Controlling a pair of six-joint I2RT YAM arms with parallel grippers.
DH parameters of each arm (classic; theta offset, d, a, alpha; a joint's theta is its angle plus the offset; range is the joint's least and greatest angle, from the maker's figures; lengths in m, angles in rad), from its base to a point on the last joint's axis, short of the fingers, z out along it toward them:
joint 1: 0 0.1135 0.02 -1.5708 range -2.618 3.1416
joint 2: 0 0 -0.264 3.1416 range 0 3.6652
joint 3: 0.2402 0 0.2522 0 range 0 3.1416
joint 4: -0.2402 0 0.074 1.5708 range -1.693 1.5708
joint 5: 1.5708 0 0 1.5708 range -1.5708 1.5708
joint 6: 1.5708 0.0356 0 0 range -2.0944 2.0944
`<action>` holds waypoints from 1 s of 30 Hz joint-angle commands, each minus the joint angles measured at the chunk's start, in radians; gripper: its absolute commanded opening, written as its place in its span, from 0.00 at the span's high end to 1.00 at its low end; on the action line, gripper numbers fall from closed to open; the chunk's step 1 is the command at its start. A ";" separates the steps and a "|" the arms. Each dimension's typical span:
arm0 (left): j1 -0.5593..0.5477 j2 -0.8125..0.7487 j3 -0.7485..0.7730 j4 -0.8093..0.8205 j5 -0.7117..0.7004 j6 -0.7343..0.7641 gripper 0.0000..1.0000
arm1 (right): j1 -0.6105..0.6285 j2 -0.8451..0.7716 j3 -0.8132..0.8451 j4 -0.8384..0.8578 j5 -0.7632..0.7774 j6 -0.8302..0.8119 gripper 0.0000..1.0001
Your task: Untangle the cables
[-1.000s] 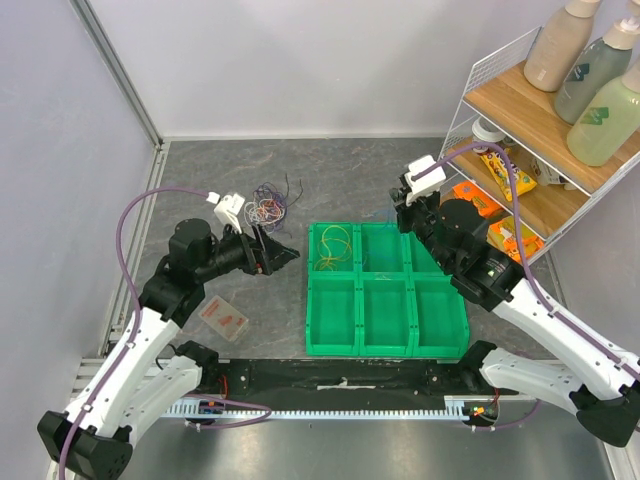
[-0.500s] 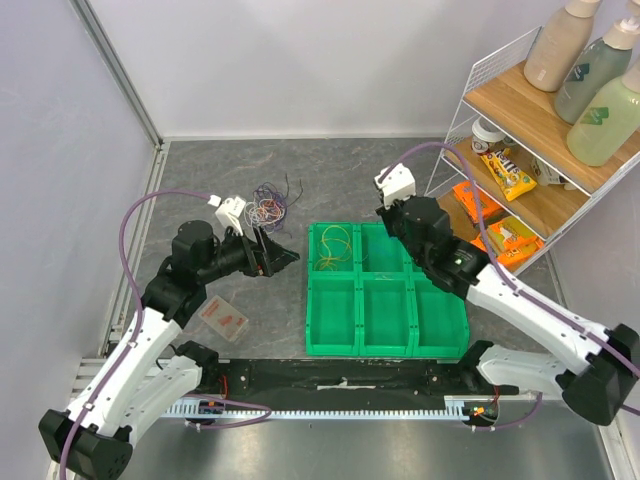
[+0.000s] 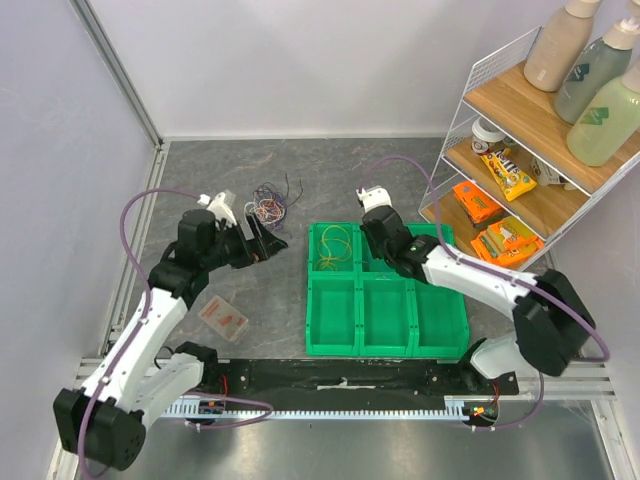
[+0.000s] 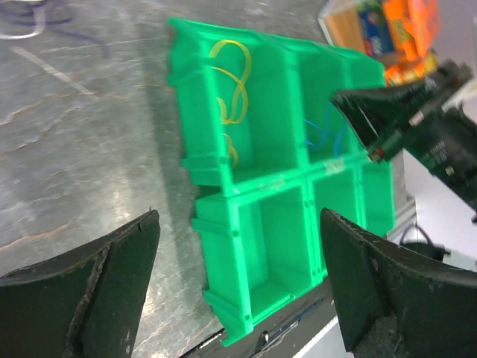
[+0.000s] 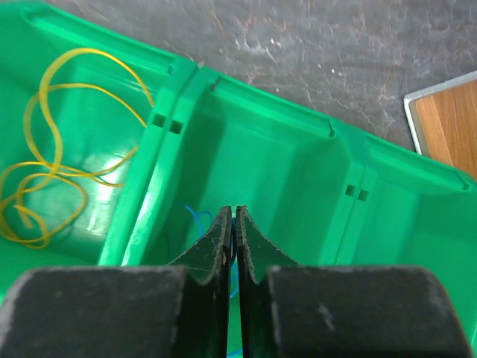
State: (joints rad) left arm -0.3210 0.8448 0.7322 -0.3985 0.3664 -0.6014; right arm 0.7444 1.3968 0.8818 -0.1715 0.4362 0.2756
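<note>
Cables here look thin, limp and near weightless, so pinch one strand at a free loop, never the knot. Their tangle lies on the mottled grey counter near your left claw, which is spread wide. Your right claw, pressed together, sits in the glossy green tray, blue cable at its tips, yellow cable coiled leftward.

- I see the cable bundle on the table, behind and left of the tray.
- One loose cable lies in its rear-left compartment (a second cable in the rear-middle).
- The rack stands to the tray's right.
</note>
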 commanded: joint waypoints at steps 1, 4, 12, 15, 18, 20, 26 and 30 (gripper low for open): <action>0.147 0.091 0.038 -0.007 0.002 -0.084 0.05 | -0.036 0.097 0.141 -0.110 -0.010 0.045 0.84; 0.288 0.174 0.012 0.042 0.080 -0.147 0.04 | -0.037 0.111 0.187 -0.201 -0.027 0.045 0.65; 0.405 0.480 0.061 0.207 0.160 -0.124 0.15 | -0.037 -0.030 0.197 -0.296 -0.086 0.042 0.20; 0.408 0.571 0.101 0.207 0.184 -0.106 0.26 | -0.039 -0.019 0.183 -0.281 -0.102 0.042 0.12; 0.412 0.580 0.093 0.217 0.207 -0.115 0.28 | -0.037 0.018 0.183 -0.315 -0.080 0.065 0.13; 0.412 0.559 0.088 0.210 0.195 -0.106 0.28 | -0.037 0.010 0.164 -0.290 -0.068 0.071 0.14; 0.412 0.591 0.133 0.191 0.174 -0.100 0.42 | -0.036 0.024 0.209 -0.237 -0.189 0.074 0.29; 0.416 0.692 0.236 0.107 0.135 -0.026 0.46 | -0.001 0.057 0.232 -0.052 -0.390 0.138 0.36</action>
State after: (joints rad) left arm 0.0841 1.4685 0.8623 -0.2569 0.5282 -0.7074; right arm 0.7116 1.4204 1.0531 -0.4232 0.2501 0.3504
